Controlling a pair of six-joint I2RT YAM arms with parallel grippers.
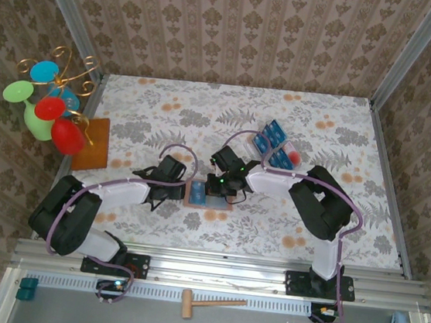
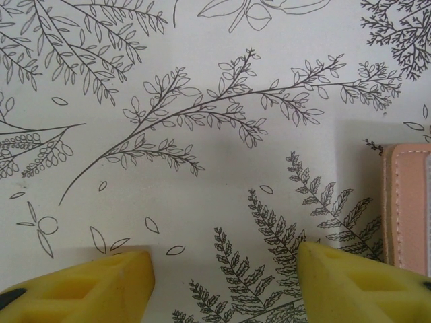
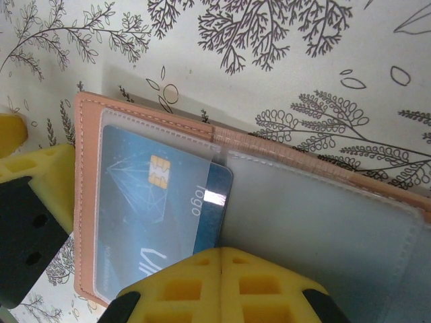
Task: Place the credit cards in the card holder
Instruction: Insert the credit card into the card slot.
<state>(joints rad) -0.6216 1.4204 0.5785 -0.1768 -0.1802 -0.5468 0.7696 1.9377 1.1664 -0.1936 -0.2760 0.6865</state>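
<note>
1. The card holder (image 3: 86,202) lies open and flat at the middle of the table (image 1: 336,128), between the 2 arms. In the right wrist view, a blue credit card (image 3: 155,195) sits mostly inside the clear pocket on the holder's 9 o'clock half. 1 strip of the card pokes out toward 3 o'clock, across the fold.
2. The right gripper (image 3: 222,286) has its jaws together, tips over the card's 3 o'clock edge. Whether they press on it I cannot tell.
3. The left gripper (image 2: 223,259) has its jaws apart at the holder's 9 o'clock edge, with 1 finger seemingly against the leather.
4. The step in hand looks like seating the card. Push it toward 9 o'clock in a low, flat slide, so the strip passes under the pocket lip without buckling.
5. Brace the left arm at that edge, or the light holder will probably skate along.
6. Press lightly, because the film looks slick.
7. More credit cards (image 1: 267,140) lie in the clear tray (image 1: 291,148), at 1 o'clock from the holder.
</note>
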